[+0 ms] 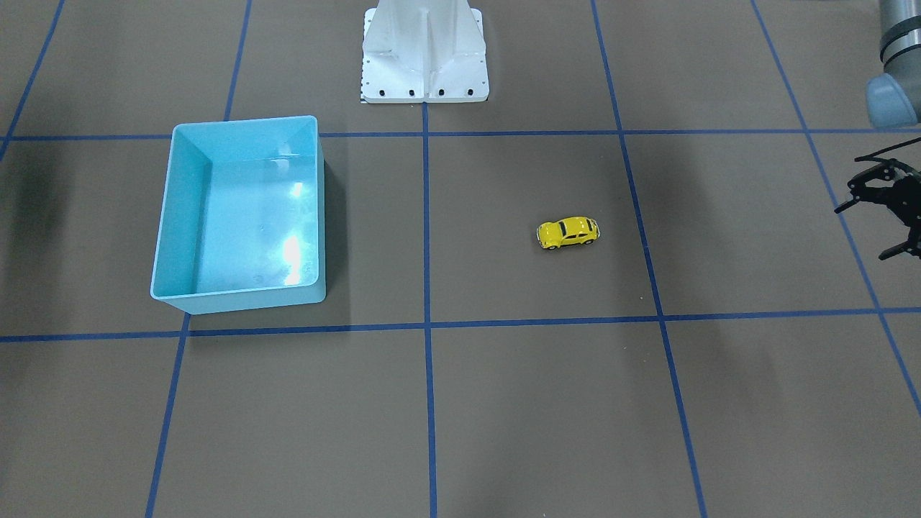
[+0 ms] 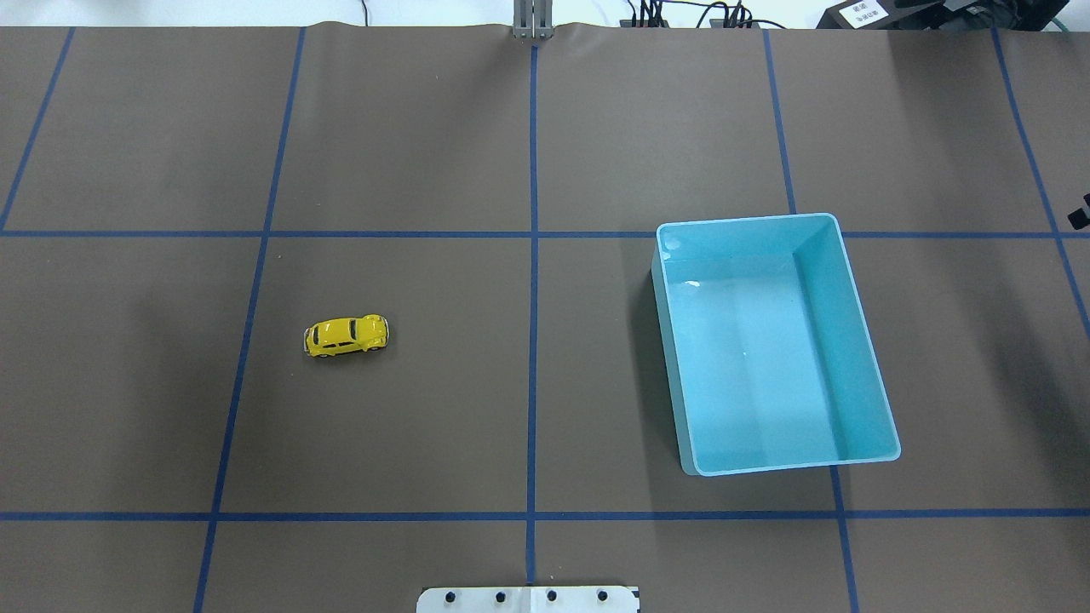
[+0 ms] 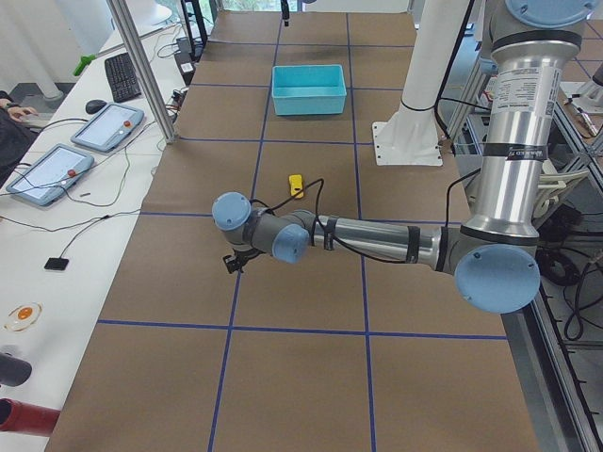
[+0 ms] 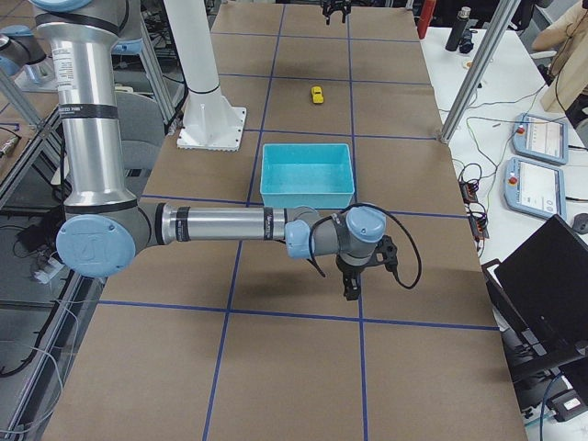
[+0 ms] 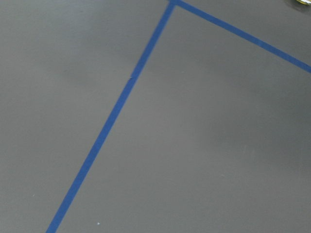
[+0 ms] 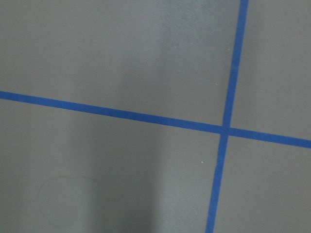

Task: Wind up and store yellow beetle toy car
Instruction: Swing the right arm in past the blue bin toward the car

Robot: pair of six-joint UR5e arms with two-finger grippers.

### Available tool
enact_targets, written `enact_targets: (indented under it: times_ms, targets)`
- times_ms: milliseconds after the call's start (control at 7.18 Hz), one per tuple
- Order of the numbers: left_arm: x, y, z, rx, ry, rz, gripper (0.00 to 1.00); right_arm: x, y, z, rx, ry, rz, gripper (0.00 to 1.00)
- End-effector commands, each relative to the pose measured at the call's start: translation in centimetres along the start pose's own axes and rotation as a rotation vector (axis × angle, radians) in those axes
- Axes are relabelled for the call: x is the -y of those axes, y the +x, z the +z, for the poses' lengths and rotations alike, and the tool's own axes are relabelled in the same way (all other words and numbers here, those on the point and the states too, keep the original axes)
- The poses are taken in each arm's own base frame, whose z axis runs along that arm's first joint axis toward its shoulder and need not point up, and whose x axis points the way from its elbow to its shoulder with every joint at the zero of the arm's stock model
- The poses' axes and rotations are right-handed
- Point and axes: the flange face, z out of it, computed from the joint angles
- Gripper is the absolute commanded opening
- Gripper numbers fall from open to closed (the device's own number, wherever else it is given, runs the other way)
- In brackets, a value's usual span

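Furthest to the robot's left, the left arm (image 3: pixel 377 240) lay stretched low over the surface (image 2: pixel 426 128), well apart from everything. Its jaws stood spread open with nothing between them, which seemed a ready pose for a first pick. Its wrist camera looked down on bare brown covering and blue tape, with just a sliver of the yellow car at the edge. Next came the yellow beetle toy car (image 2: pixel 347 335), upright on all four wheels in open space in the left half, lying lengthwise roughly across the table. That position probably suited the task, since a pull-back wind would need the wheels pressed to the surface and room to drag them, and nothing crowded the car from either side. It sat on the left arm's side of the middle tape line (image 2: pixel 533 340), so that arm looked the natural one to take it. To the right of that line stood the light blue bin (image 2: pixel 822 289), open-topped and slightly skewed, with nothing visible inside, well apart from the car. It was evidently the place for storing the car, which had not yet been put away. Beyond it the right arm (image 4: pixel 230 223) reached low past the bin's far side. Its jaws were open, as the side views showed.
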Motion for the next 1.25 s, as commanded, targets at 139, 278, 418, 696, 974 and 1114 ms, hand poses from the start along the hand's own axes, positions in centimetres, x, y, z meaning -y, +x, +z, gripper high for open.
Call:
enact_targets:
  times_ms: [139,278,418,696,974,1114]
  targets:
    - [-3.6,-4.4,-4.3,0.036,0.006,-0.551,1.0,4.1,-9.2,0.6,0.025,0.009,-0.176,1.0]
    - [-6.6,-6.9,-6.3,0.123,0.008,-0.791,1.0,6.2,-13.9,0.2,0.008,0.034,-0.252,1.0]
    - [-7.5,-8.2,-6.7,0.285,-0.028,-0.931,1.0,8.7,-19.7,0.5,-0.017,0.055,-0.344,1.0]
    - [-8.9,-7.9,-6.8,0.301,-0.038,-0.948,1.0,10.7,-31.5,3.4,-0.016,0.053,-0.512,1.0]
    - [-11.2,-6.1,-6.5,0.278,-0.034,-0.957,1.0,11.2,-43.8,2.2,-0.023,0.046,-0.617,1.0]
    - [-11.1,-5.8,-6.8,0.279,-0.029,-0.958,1.0,11.1,-48.6,1.8,0.006,0.041,-0.659,1.0]
